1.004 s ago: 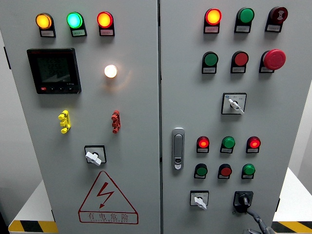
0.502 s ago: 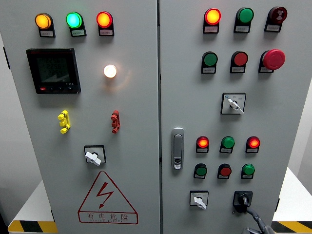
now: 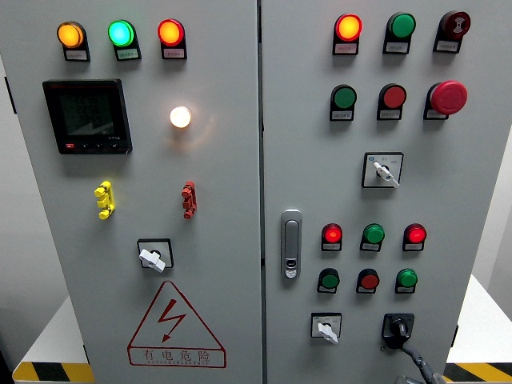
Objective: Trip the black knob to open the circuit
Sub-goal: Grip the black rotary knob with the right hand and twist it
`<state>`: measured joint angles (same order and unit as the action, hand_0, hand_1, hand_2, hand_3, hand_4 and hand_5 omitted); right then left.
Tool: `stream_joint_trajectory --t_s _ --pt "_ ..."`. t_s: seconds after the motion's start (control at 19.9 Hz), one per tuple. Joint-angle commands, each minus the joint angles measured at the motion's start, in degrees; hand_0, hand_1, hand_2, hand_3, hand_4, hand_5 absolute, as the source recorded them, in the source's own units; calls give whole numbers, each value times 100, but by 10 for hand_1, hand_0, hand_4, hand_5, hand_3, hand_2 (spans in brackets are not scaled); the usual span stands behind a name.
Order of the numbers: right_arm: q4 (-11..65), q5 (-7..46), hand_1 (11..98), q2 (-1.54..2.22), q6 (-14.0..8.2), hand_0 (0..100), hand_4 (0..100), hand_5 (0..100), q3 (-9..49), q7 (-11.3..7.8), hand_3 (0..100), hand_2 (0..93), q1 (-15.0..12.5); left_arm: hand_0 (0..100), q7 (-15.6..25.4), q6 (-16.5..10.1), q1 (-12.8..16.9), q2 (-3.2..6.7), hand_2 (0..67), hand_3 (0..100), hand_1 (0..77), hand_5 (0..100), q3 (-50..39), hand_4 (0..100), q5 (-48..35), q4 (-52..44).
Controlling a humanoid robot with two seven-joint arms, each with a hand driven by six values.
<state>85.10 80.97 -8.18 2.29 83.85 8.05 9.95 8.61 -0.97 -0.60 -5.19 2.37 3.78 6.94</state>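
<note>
The black knob sits low on the cabinet's right door, right of a white selector switch. A finger of the right hand reaches up, its tip touching the knob's underside; its grip can't be made out.

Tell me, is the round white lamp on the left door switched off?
No, the white lamp right of the black meter glows brightly, casting a warm halo on the left door.
</note>
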Motion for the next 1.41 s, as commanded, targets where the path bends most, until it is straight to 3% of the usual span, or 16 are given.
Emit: stream_joint_trajectory --t_s 0.0,1.36 --pt "-2 -11 932 0 17 972 996 1000 -9 -5 871 38 33 0 0 0 -1 0 129 213 30 15 0 66 0 0" --pt "95 -11 912 0 52 1000 997 1000 -175 39 868 35 112 0 0 0 -1 0 130 213 31 15 0 66 0 0"
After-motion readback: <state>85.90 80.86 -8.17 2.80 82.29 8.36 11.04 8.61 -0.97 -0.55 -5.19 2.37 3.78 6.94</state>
